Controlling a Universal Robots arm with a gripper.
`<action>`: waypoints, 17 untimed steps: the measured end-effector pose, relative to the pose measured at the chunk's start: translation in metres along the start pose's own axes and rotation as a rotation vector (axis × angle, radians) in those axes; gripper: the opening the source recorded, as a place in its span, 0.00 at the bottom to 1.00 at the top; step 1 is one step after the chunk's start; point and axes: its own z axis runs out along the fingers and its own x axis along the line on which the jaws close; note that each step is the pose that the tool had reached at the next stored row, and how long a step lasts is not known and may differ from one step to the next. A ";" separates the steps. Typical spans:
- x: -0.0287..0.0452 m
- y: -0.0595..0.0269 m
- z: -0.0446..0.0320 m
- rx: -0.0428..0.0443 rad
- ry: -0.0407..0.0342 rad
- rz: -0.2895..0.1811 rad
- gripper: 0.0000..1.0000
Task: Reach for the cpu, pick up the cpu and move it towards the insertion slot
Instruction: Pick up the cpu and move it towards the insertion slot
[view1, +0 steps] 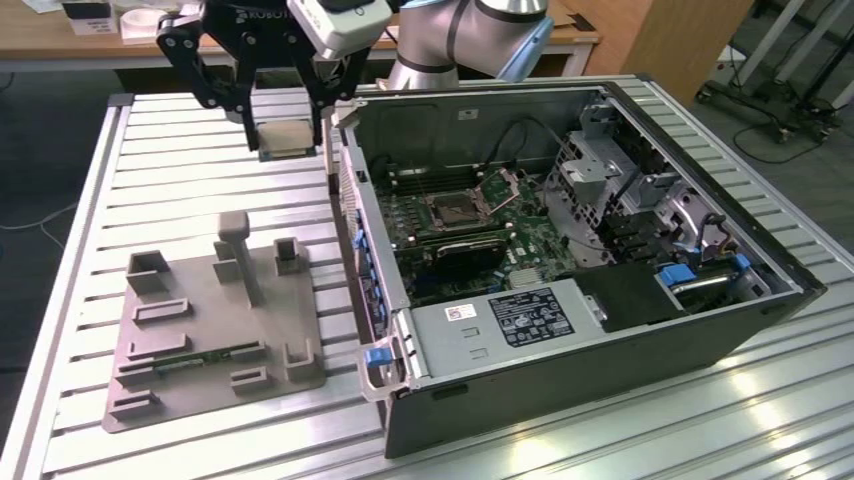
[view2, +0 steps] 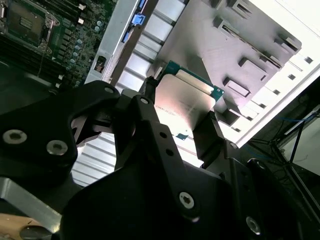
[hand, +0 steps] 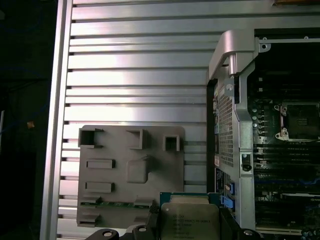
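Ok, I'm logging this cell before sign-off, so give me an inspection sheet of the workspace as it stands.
Surface: ribbed metal table.
Job's things: cpu held above the table, outside the computer case; insertion slot on the board inside, flap raised, not yet reached.
Clutter: grey parts tray on the table, a green memory stick in it.
Grippers: gripper shut on the cpu, fingers at its edges.
Cables: black wires inside the case.
Surroundings: wooden desk behind.
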 end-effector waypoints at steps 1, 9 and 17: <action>-0.0006 0.0000 0.0000 0.0001 0.0000 0.000 0.54; -0.0066 0.0002 0.0003 -0.0001 -0.0001 0.000 0.54; -0.0128 0.0002 0.0005 0.0000 -0.0001 0.000 0.54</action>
